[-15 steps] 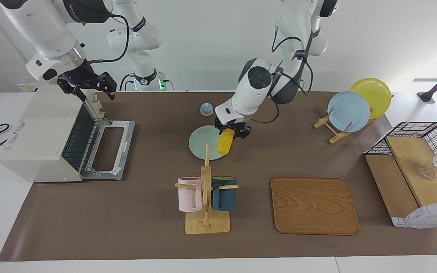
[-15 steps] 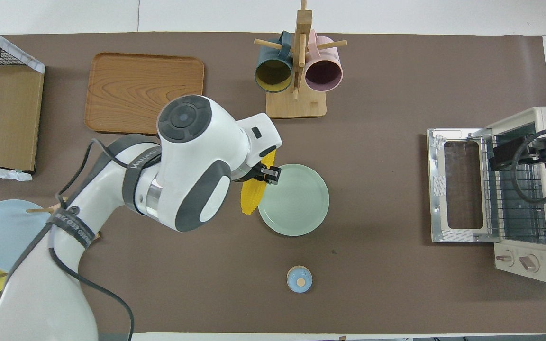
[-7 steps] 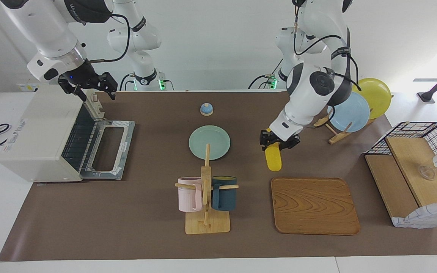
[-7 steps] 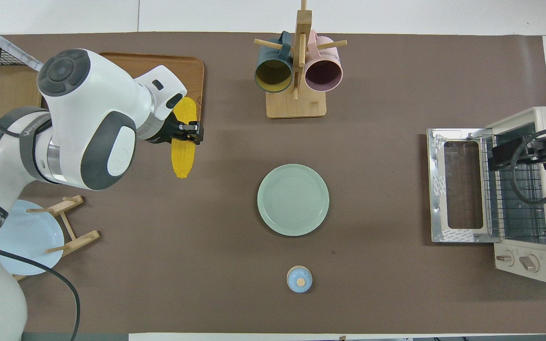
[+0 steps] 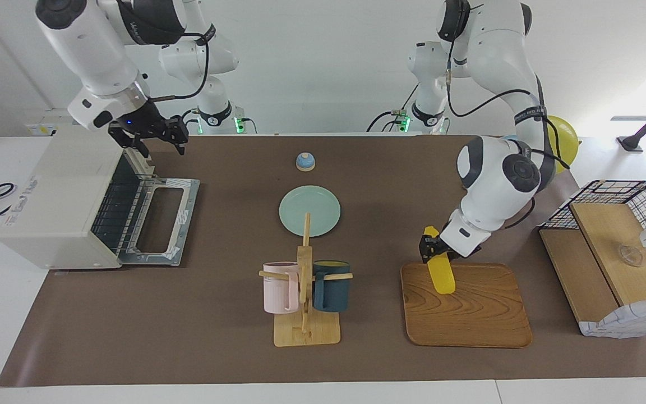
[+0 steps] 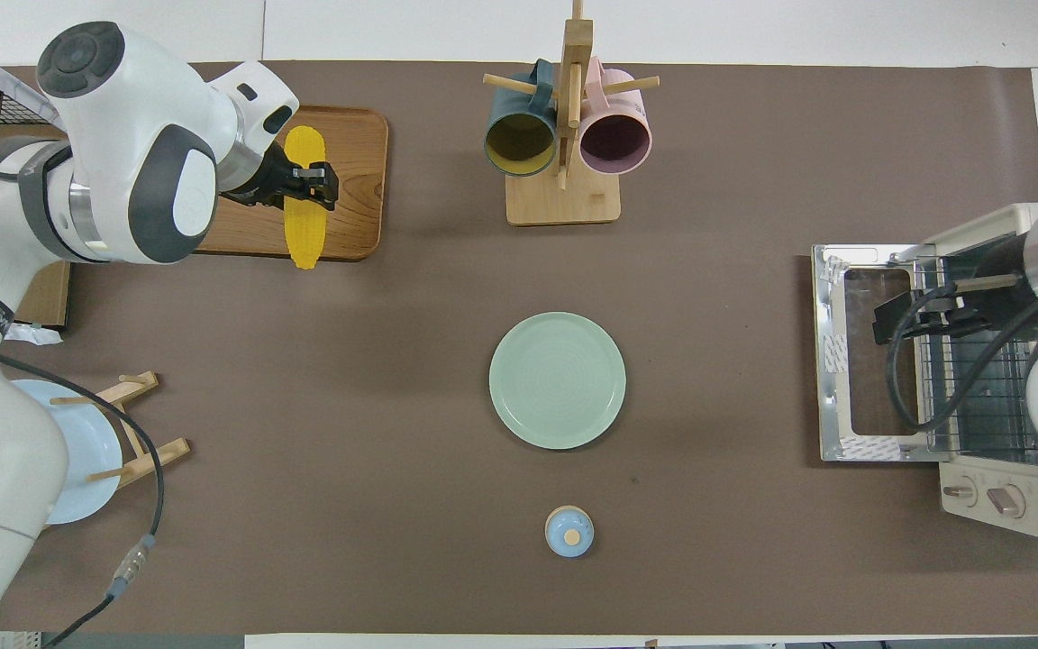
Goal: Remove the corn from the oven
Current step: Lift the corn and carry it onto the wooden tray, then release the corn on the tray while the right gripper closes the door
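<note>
Starting at the right arm's end of the counter point(image 5: 216, 348): the oven point(image 5: 59, 196) stands with its door point(image 5: 160, 221) dropped flat, and the wire rack inside looks bare. No corn in there! The right tool point(image 5: 161, 147) is over the oven's top front corner, fingers spread and gripping nothing. That arm is on the move.

Across the middle, the green plate point(image 5: 309, 210) sits with nothing on it, and the mug rack point(image 5: 305, 292) stands farther from the robots than the plate.

Now the action, toward the left arm's end: the left tool point(image 5: 432, 252) is clamped on the corn point(image 5: 442, 278) near its upper end. The cob slants down from the fingers, its free end hanging over the wooden tray point(image 5: 480, 314). From the facing view I cannot tell whether the tip touches the wood or hangs just above it. From overhead, the fingers cross the cob about midway.

So the main job looks done: the corn is out and well apart from the oven. What seems left is the finish, lowering it onto the tray and letting go. The oven door is not yet shut.
</note>
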Controlling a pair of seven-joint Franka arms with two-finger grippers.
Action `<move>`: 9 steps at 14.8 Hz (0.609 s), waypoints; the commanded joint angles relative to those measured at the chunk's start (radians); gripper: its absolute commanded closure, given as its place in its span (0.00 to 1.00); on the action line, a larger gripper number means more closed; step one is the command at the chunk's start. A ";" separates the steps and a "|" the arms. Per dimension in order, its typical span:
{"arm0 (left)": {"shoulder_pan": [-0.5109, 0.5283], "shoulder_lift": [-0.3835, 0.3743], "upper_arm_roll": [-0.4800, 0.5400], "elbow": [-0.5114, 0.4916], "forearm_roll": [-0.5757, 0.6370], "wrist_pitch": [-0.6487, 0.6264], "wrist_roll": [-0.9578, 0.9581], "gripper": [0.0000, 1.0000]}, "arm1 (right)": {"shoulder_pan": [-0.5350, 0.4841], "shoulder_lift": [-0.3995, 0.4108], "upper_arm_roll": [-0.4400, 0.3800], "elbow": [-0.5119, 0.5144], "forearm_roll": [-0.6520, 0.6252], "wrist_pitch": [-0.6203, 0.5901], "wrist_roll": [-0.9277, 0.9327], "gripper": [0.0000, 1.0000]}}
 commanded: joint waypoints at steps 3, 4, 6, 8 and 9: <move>0.033 0.172 -0.008 0.206 0.028 0.006 0.011 1.00 | 0.019 -0.153 0.004 -0.399 -0.004 0.315 0.006 1.00; 0.036 0.176 -0.008 0.195 0.045 0.022 0.017 1.00 | 0.049 -0.128 0.004 -0.447 -0.018 0.399 0.040 1.00; 0.033 0.175 -0.008 0.159 0.059 0.055 0.020 1.00 | 0.089 -0.036 0.004 -0.463 -0.050 0.469 0.159 1.00; 0.022 0.172 -0.008 0.117 0.056 0.111 0.022 1.00 | 0.141 -0.006 0.004 -0.466 -0.114 0.487 0.244 1.00; 0.025 0.172 -0.010 0.117 0.053 0.112 0.022 1.00 | 0.141 0.003 0.004 -0.479 -0.135 0.498 0.252 1.00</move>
